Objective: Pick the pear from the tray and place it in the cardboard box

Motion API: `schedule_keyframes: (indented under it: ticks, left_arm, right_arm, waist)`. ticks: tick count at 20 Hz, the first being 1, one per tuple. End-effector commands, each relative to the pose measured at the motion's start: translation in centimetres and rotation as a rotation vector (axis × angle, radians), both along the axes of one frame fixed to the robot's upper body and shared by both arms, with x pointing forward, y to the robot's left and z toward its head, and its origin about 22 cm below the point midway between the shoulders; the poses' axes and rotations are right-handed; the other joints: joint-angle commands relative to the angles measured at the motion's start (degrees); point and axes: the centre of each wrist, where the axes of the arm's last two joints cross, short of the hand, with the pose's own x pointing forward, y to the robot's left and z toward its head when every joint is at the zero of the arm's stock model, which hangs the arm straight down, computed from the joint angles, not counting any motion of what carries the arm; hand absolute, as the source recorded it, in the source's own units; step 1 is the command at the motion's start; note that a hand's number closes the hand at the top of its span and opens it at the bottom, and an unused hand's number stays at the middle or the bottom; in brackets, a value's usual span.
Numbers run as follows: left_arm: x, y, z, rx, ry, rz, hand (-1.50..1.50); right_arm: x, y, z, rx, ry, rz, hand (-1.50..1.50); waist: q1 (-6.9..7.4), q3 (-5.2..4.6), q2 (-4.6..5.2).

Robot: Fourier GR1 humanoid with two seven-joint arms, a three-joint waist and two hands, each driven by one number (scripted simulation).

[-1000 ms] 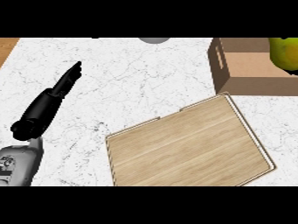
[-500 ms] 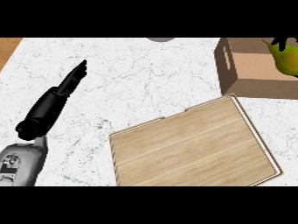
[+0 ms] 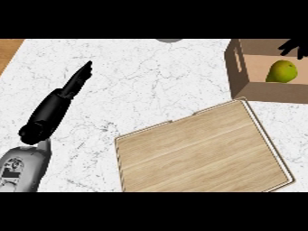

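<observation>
Pear in the box: at the far right of the white marble bench (image 3: pixel 149 76), we find the green-yellow pear (image 3: pixel 282 71) sitting inside the open cardboard box (image 3: pixel 239 67), on its floor, near the middle of the part we can see. The robot's right hand (image 3: pixel 301 46) hangs over the box's far edge, its black fingers spread and apart from the fruit. The wooden tray (image 3: pixel 203 149) lies just in front of the box, one corner close under the box's front wall; we cannot tell whether the two touch. Well to the left of the tray, the left hand (image 3: pixel 73 85) is stretched over the bench, its fingers straight and pressed together, pointing toward the far side, with its grey forearm (image 3: pixel 19 167) rising from the lower left edge.
</observation>
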Motion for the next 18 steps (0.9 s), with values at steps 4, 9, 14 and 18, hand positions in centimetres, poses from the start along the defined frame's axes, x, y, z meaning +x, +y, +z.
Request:
schedule_keyframes:
  ticks: [4,9,14,18]
  left_arm:
    - [-0.4,0.3,-0.6,-0.007,0.008,0.005,0.0]
    - [-0.1,0.4,-0.5,-0.004,0.009,0.014,0.0]
    - [0.5,0.5,0.3,-0.005,-0.017,-0.003,0.0]
    - [0.3,-0.2,0.3,-0.002,-0.016,-0.021,0.0]
  right_arm:
    - [0.5,-0.3,-0.3,0.443,0.022,0.168,-1.5]
    - [1.2,0.6,-2.6,0.92,0.141,0.027,-1.5]
    - [0.8,-0.7,-2.1,1.117,0.228,-0.113,-1.5]
    - [-0.3,-3.2,-0.3,1.205,0.212,-0.187,-1.5]
  waist:
    - [-0.43,0.13,-0.26]
    - [-0.17,0.16,0.0]
    - [-0.39,0.11,0.38]
    - [0.25,0.25,0.76]
